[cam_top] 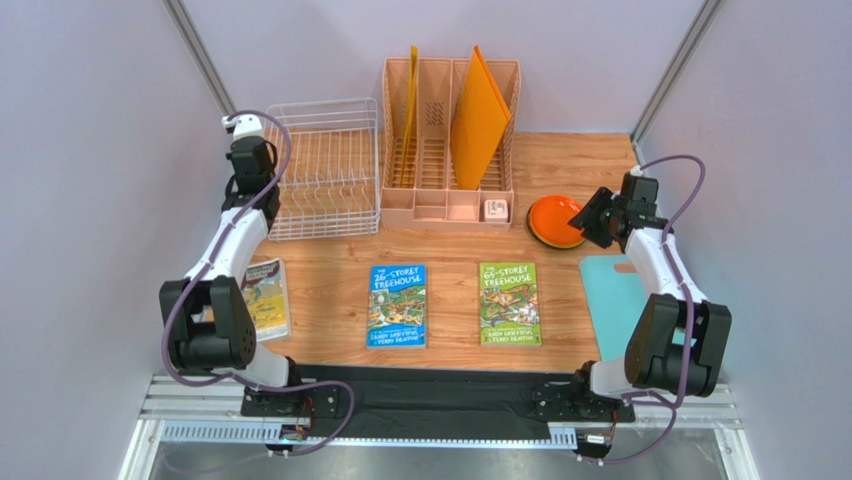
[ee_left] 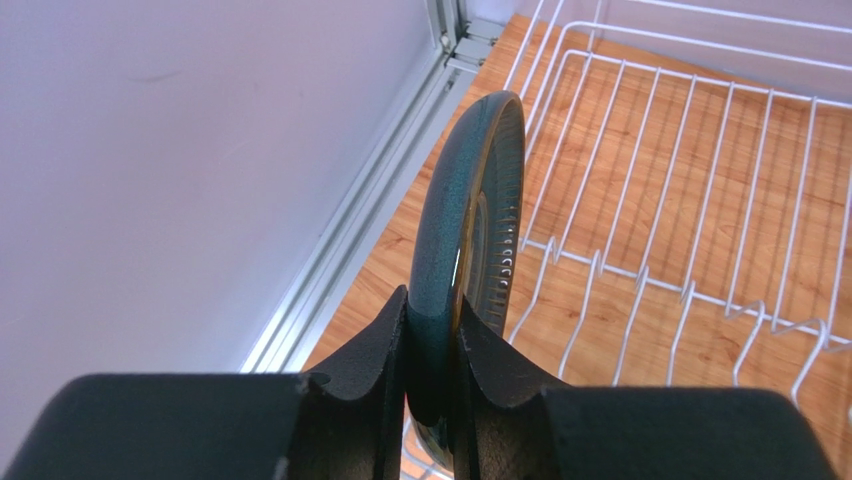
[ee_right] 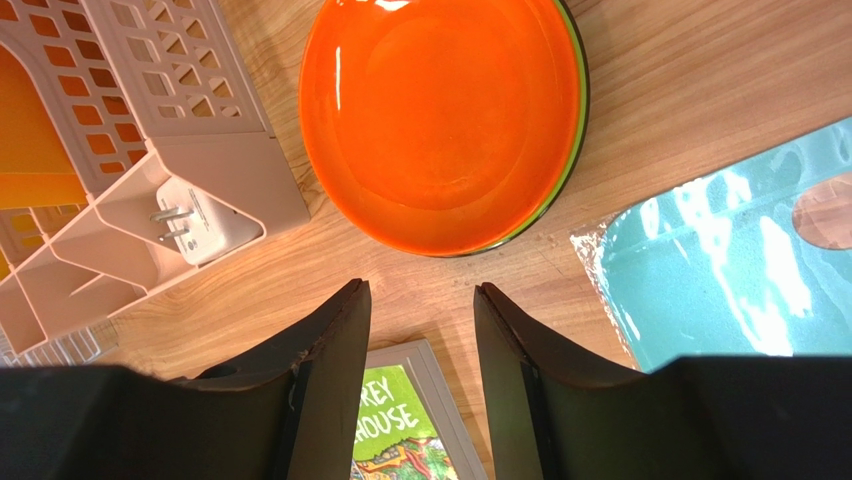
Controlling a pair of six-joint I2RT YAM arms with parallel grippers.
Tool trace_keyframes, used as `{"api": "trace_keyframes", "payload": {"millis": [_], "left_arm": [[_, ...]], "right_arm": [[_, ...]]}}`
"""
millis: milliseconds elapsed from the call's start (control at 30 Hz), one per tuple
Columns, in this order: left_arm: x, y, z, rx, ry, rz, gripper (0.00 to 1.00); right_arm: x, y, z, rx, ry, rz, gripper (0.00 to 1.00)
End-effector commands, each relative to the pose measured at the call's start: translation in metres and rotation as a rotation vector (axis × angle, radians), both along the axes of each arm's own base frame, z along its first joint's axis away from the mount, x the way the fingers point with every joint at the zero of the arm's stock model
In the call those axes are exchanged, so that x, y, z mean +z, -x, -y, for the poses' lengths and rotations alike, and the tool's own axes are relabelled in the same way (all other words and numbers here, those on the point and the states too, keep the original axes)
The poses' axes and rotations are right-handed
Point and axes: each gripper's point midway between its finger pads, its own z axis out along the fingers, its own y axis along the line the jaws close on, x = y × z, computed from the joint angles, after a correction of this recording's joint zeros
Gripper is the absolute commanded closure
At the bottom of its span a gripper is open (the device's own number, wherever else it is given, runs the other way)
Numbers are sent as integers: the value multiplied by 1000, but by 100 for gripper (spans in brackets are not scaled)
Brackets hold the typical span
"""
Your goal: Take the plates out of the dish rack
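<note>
My left gripper (ee_left: 432, 305) is shut on the rim of a dark teal plate (ee_left: 470, 200) and holds it on edge at the left side of the white wire dish rack (ee_left: 680, 200). In the top view this gripper (cam_top: 250, 170) is at the left edge of the rack (cam_top: 325, 170), whose prongs hold no plates that I can see. An orange plate (cam_top: 555, 220) lies flat on the table at the right. It tops a stack (ee_right: 440, 110) with a lime green rim (ee_right: 572, 150) showing under it. My right gripper (ee_right: 420, 295) is open and empty just beside the stack (cam_top: 590, 222).
A peach slotted organizer (cam_top: 450, 150) with tall orange folders (cam_top: 478, 115) and a white plug (ee_right: 195, 225) stands to the left of the stack. A blue book (cam_top: 397, 305), a green book (cam_top: 509, 303) and a third book (cam_top: 265, 298) lie in front. A teal board (cam_top: 612, 300) lies at right.
</note>
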Motion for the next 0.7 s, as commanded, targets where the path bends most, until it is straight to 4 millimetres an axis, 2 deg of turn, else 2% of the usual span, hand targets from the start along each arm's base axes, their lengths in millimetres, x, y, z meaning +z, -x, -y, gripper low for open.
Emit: {"api": "trace_keyframes", "payload": {"millis": [0,67,133,167,200,267,300,333,367,433,500,533,567,633,667], "left_arm": [[55,14,10,-12,33,153,100],[64,22,22,-43,107,164,100],[67,28,45,-129,219,171,100],[69,29,56,-167,258,171,100],[69,29,75,-252,320,171,100],[65,37,98,-321,432,162,100],[64,40,118,-411,487,152,100],[69,43,128,-439,551,174,100],[59,48,140,-478,602,158,100],[67,57,173,-614,707,175,100],[60,67,192,-679,790,144,100],[67,70,213,-749,809,156,100],[62,74,222,-780,838,143,100],[67,84,249,-883,910,136,100],[61,90,258,-907,934,114,100]], "right_arm": [[30,5,-3,22,41,73,52],[48,10,-10,53,34,123,52],[60,14,-19,87,15,163,52],[72,18,-25,109,13,203,51],[78,20,-30,122,-1,221,51],[94,27,-44,168,-27,278,51],[99,29,-50,185,-41,295,50],[101,31,-57,206,-56,312,50],[108,35,-66,234,-68,338,50],[111,38,-83,282,-98,355,45],[113,41,-97,322,-120,367,44],[116,41,-109,350,-138,379,44],[113,45,-123,382,-153,378,44],[116,46,-145,434,-175,398,44],[114,47,-151,440,-193,395,44]]}}
